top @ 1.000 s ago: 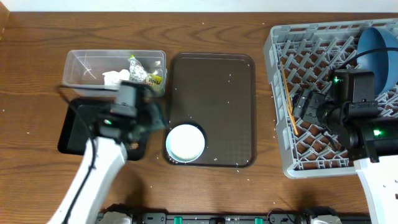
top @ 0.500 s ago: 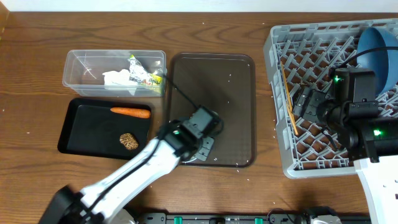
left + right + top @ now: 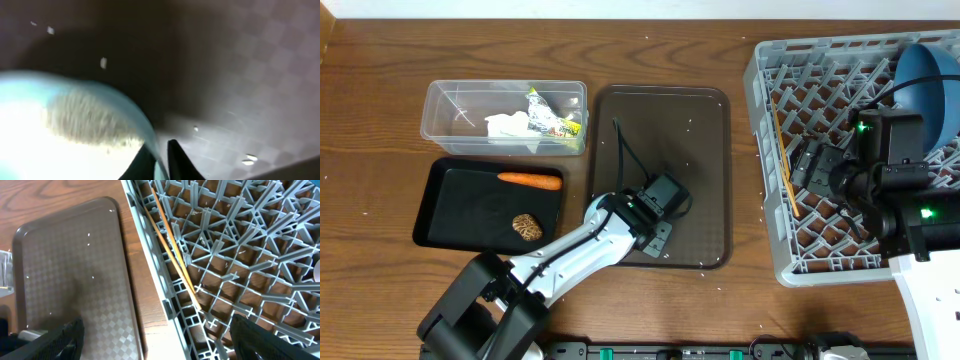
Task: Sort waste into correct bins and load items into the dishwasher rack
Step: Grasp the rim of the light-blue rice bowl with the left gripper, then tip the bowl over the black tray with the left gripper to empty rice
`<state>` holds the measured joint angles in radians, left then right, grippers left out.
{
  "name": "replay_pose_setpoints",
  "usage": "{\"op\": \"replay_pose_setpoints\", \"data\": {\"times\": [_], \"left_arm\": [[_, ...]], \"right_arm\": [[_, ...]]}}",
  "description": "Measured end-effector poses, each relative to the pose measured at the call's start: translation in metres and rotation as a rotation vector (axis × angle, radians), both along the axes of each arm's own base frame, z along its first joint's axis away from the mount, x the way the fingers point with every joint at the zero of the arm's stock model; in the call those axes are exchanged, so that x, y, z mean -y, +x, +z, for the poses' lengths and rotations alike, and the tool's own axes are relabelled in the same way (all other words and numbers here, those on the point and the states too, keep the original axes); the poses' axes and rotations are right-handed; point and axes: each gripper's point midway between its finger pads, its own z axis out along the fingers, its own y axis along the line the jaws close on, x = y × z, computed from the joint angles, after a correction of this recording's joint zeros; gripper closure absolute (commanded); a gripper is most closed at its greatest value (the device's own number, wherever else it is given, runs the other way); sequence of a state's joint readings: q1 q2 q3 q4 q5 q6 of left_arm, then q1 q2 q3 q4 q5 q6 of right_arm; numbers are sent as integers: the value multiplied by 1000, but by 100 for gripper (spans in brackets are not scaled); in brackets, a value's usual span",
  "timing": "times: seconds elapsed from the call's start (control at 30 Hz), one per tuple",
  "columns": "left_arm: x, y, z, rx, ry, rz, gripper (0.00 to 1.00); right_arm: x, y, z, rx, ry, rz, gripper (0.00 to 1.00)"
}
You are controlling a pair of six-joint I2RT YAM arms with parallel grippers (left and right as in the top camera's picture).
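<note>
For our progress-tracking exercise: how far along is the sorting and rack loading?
Done: tissue and wrapper in the clear tub; carrot and round brown item in the black tray; chopsticks and dark-blue dish in the rack. In hand: the left tool looks clamped on the light-blue cup over the brown tray; the right tool hangs open above the rack. Left: racking that cup, clearing white specks there.

L gripper (image 3: 159,159) moved fr black tray (image 3: 450,215) to light-blue cup (image 3: 75,125) on brown tray (image 3: 700,130).

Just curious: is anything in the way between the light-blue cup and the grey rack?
Nothing visible lies on the brown tray or table between the light-blue cup and the dishwasher rack. Inside, chopsticks lie along its tray-side edge, with the right gripper above them.
</note>
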<state>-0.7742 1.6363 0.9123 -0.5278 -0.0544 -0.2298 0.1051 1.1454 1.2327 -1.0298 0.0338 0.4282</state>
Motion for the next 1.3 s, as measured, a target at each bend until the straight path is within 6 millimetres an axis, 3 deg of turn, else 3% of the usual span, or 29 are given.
{"op": "replay_pose_setpoints", "data": {"times": [0.3,0.47,0.53,0.8,0.9,1.03,1.17,1.3], "left_arm": [[-3,4,0,24,23,-14,89],[-6,1,-15,-9,59,-16,89],[-9,0,-21,-19,80,-17,94],[-19,-6,-12,-47,126,-21,94],[-20,-5,13,-26,95,-11,94],[-25,13,71,91,-44,56,94],[-59,28,118,164,-168,189,94],[-103,42,141,166,-320,367,94]], "right_arm": [[0,-1,0,-3,0,0,14],[0,-1,-1,-5,0,0,13],[0,-1,-1,-6,0,0,13],[0,-1,-1,-7,0,0,13],[0,-1,-1,-8,-1,0,13],[0,-2,-2,-13,-1,0,13],[0,-3,-2,-14,-1,0,14],[0,-2,-2,-15,-1,0,13]]}}
